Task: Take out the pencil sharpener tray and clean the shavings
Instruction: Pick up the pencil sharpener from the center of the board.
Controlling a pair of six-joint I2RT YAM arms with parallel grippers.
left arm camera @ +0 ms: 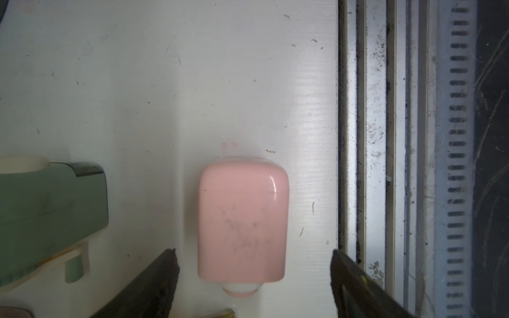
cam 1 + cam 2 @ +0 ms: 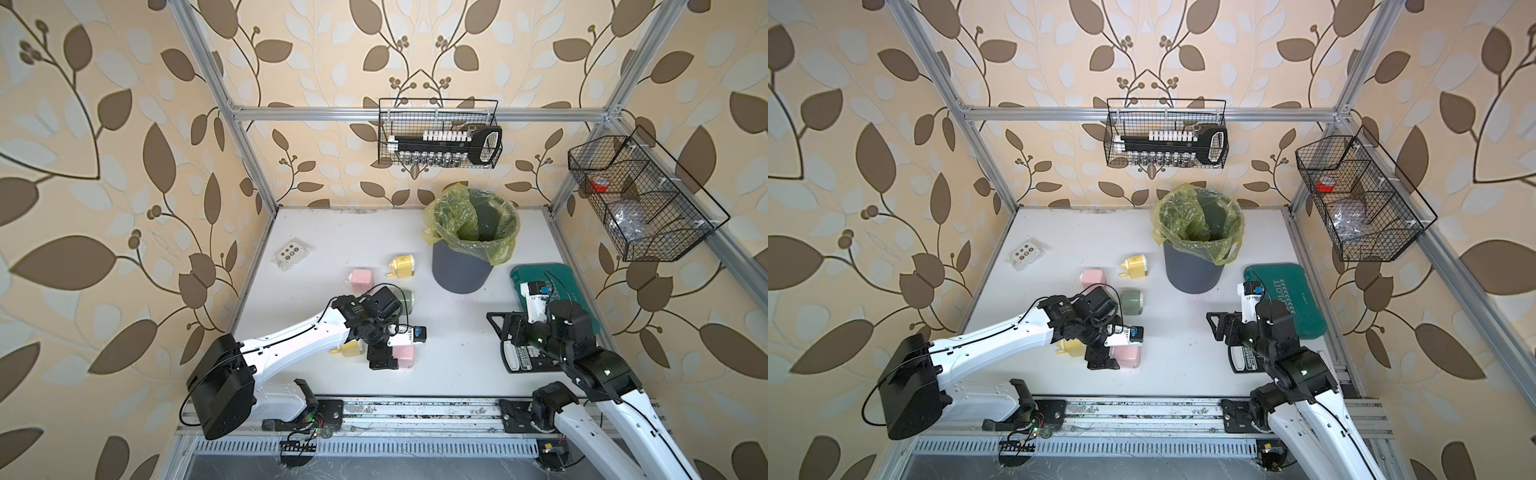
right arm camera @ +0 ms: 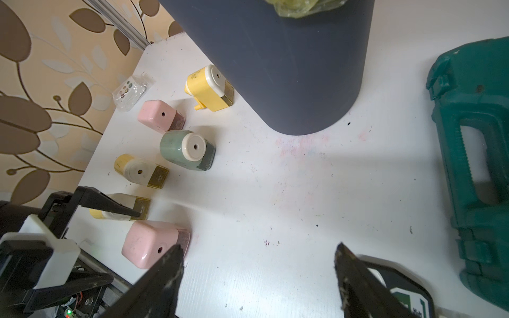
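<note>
A pink pencil sharpener (image 2: 406, 354) (image 2: 1128, 357) lies on the white table near the front edge. Its translucent tray (image 3: 184, 242) sits pushed into the body. My left gripper (image 1: 253, 252) hangs open right above this pink sharpener (image 1: 242, 220), a finger on either side and neither touching it. My right gripper (image 2: 500, 332) (image 3: 259, 247) hovers open and empty over bare table to the right of it. The shavings are hidden; only a few dark flecks lie on the table.
Behind are a green sharpener (image 2: 406, 300), a yellow one (image 2: 401, 266) and another pink one (image 2: 363, 279); a further yellow one (image 2: 347, 350) lies under my left arm. A grey bin (image 2: 459, 270) with a yellow-green bag stands at the back. A green case (image 2: 552, 286) lies right.
</note>
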